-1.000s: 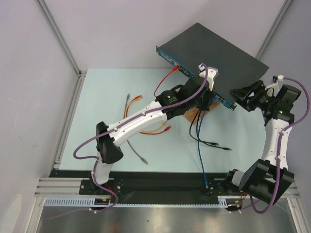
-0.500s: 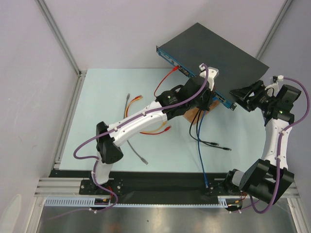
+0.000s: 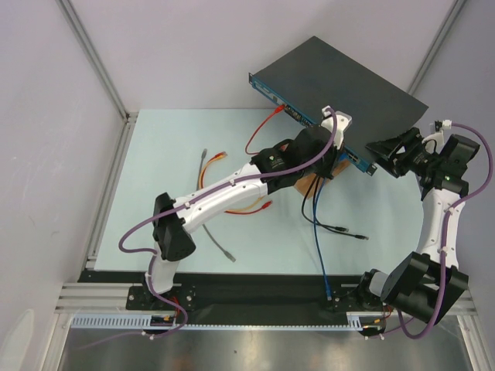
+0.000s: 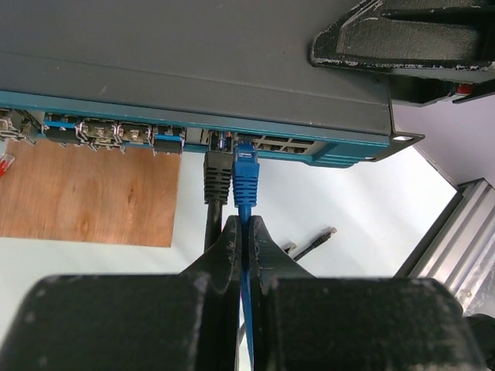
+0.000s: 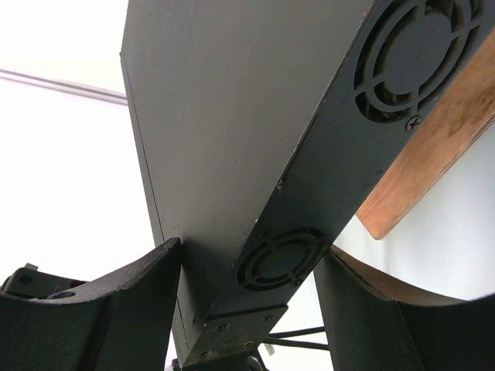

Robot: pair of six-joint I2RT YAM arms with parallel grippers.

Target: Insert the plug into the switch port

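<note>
The switch [image 3: 340, 77] is a flat black box with a narrow blue front face [image 4: 116, 124], lifted at an angle. My left gripper [image 4: 242, 224] is shut on the blue cable just behind its blue plug [image 4: 245, 174]. The plug's tip is in a socket of the front row, right beside a black plug [image 4: 216, 174] that sits in the neighbouring socket. In the top view the left gripper [image 3: 329, 154] is right against the front face. My right gripper [image 5: 249, 255] clasps the switch's right end [image 5: 224, 116], one finger on the top face and one under the fan side.
A brown wooden board [image 4: 85, 193] lies under the switch's front edge. Loose orange cables [image 3: 232, 205], a grey cable [image 3: 220, 247] and a black cable [image 3: 340, 228] lie on the table. A red cable [image 3: 267, 124] runs to the switch. An aluminium rail [image 4: 456, 232] stands to the right.
My left wrist has shifted a little right and toward the switch's front face, carrying the blue plug with it. The right arm and the switch have stayed put.
</note>
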